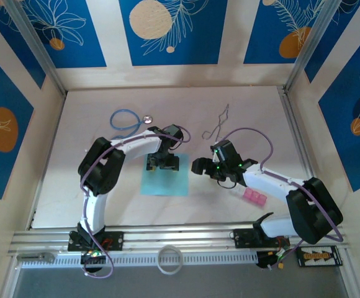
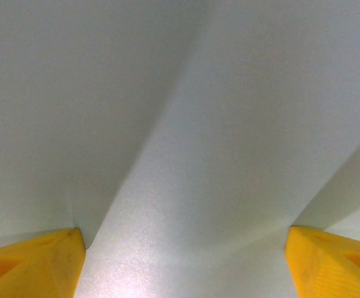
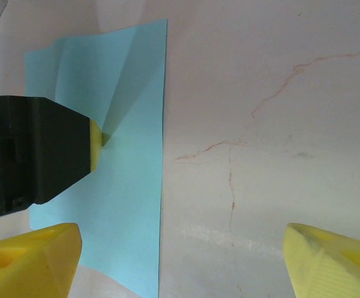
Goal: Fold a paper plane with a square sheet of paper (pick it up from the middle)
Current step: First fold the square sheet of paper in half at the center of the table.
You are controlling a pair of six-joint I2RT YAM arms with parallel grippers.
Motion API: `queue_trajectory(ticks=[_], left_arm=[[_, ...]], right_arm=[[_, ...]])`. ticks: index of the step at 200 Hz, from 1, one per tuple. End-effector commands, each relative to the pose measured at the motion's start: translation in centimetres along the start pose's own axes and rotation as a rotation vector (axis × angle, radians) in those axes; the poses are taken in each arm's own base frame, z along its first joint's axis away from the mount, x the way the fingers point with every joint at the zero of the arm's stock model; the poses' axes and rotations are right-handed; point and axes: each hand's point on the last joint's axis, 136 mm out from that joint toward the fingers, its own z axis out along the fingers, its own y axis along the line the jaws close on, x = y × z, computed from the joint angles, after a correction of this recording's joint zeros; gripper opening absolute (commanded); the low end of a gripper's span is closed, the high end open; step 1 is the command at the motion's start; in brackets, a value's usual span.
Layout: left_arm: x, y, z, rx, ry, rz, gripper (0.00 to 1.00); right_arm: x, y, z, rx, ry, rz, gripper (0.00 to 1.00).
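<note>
the square sheet of paper (image 1: 165, 184) is lying flat on the pale table (image 1: 261, 118), near the middle and a little toward the left arm's side. the left gripper (image 1: 161, 162) is being held down on the far half of the sheet, its jaws standing wide. in the left wrist view its yellow fingertips (image 2: 31, 264) are being pressed onto the paper at the two lower corners. the paper between them is being raised into a soft ridge, with a shaded fold running up and away. nothing is being clamped; the sheet is merely being touched by both tips. in the right wrist view one yellow tip of the left gripper, under its black housing, is being shown touching the sheet where creases are fanning out from it, while the sheet's right edge is lying straight on the table. the right gripper (image 1: 198, 167) is being held just beside that edge, apart from the paper. its jaws are spread wide, and part of the sheet and bare, faintly cracked tabletop are being framed between its own yellow tips. a blue-tubed stethoscope (image 1: 125, 119) is lying at the far left of the table, a thin bent wire (image 1: 220, 124) is lying beyond the right gripper, and small pink blocks (image 1: 253, 197) are sitting beside the right arm. a white ring (image 1: 169, 259) is lying by the rail (image 1: 56, 239) between the two bases.
</note>
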Motion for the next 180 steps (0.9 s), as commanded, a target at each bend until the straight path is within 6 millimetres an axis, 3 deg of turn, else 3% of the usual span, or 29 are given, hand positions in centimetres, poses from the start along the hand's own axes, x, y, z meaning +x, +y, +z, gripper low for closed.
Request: queue_trajectory(ticks=[1, 56, 118, 150, 180], left_arm=[[1.7, 0.3, 2.8, -0.04, 0.063, 0.001, 0.82], [0.9, -0.5, 1.7, 0.009, 0.02, 0.007, 0.66], [-0.3, -2.1, -0.7, 0.114, -0.073, 0.035, 0.38], [-0.8, -2.6, -2.2, 0.156, -0.117, 0.038, 0.35], [-1.2, -4.4, -4.4, 0.267, -0.135, 0.047, 0.32]], right_arm=[[-1.1, 0.7, -0.8, 0.0, -0.034, 0.001, 0.84], [-1.4, 0.6, -1.0, 0.01, -0.05, 0.01, 0.84], [-2.0, -0.1, -2.0, 0.048, -0.106, 0.03, 0.84], [-2.2, -0.4, -2.6, 0.054, -0.131, 0.046, 0.84], [-2.6, -0.9, -3.4, 0.068, -0.166, 0.064, 0.85]])
